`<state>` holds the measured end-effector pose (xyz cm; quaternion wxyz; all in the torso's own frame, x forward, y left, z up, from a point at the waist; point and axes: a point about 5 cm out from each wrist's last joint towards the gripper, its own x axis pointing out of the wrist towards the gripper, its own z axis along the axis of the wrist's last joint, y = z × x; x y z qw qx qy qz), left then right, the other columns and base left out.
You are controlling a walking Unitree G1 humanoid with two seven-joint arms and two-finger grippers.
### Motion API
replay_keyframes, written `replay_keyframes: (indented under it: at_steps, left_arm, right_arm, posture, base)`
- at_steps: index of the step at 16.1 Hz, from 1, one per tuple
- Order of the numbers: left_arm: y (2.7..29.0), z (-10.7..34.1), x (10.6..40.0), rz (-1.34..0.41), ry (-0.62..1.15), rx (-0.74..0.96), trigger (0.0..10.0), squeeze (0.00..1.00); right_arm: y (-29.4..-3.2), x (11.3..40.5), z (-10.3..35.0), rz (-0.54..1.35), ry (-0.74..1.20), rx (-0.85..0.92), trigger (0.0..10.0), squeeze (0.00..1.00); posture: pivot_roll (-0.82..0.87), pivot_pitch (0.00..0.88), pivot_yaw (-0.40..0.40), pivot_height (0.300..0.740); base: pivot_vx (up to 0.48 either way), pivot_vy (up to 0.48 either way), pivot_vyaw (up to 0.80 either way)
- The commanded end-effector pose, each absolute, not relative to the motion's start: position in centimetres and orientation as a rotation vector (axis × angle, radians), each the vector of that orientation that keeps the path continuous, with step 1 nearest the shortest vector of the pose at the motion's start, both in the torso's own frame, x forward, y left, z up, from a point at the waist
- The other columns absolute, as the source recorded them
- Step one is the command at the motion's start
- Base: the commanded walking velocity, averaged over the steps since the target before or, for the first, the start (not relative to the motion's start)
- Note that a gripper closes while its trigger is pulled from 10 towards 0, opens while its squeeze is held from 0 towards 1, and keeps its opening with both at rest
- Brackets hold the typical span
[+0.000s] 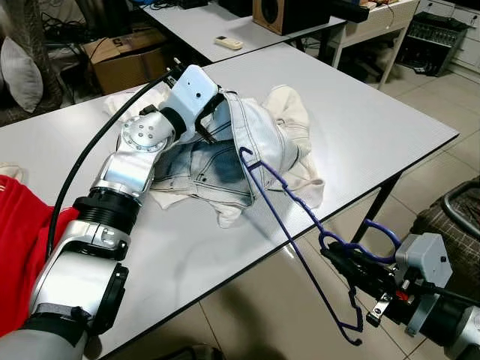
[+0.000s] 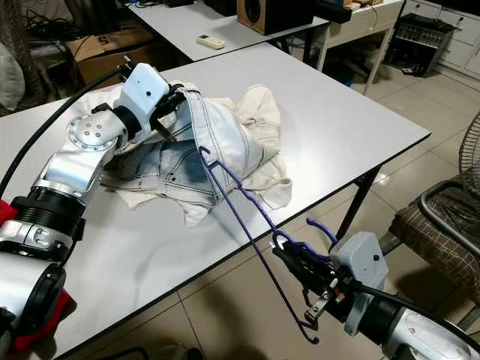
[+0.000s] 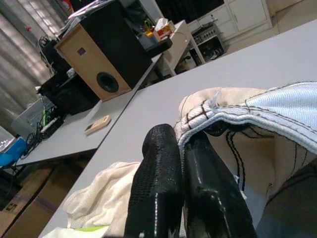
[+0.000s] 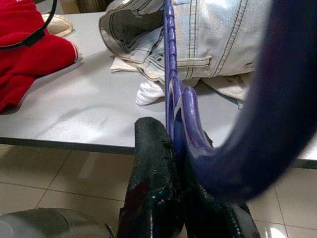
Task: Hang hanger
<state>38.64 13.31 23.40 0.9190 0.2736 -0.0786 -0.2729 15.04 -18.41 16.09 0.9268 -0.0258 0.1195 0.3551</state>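
- Left gripper (image 1: 212, 120) pinches jeans waistband, lifted off white table (image 1: 360, 112).
- Right gripper (image 2: 289, 259) clamps purple hanger (image 2: 247, 214) neck; hanger tip at jeans.

Left arm (image 1: 112, 202): silver segments, black ribbed collars, a round screw-studded joint cap, white wrist housing; a black cable runs alongside. Left claw (image 3: 181, 148) and right claw (image 4: 173, 144): long black fingers. Right wrist housing (image 1: 424, 259): grey.

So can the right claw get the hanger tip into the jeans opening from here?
Probably yes: the right claw grips the hanger, whose far end already touches the jeans, held up by the left claw.
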Motion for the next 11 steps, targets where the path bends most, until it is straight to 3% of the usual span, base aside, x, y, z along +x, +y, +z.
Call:
replay_keyframes:
  at_steps: [1, 11]
  left_arm:
    - [13.63, 24.22, 38.78, -0.539, -0.184, 0.567, 0.0, 0.0]
    - [13.63, 24.22, 38.78, -0.539, -0.184, 0.567, 0.0, 0.0]
  right_arm:
    - [-18.36, 14.93, 16.58, 0.739, 0.231, -0.056, 10.0, 0.0]
    - [-18.36, 14.93, 16.58, 0.739, 0.231, -0.056, 10.0, 0.0]
  posture:
    - [-0.07, 0.016, 0.085, 0.74]
    - [-0.07, 0.016, 0.085, 0.74]
  base:
    - [0.0, 0.0, 0.0]
    - [0.0, 0.0, 0.0]
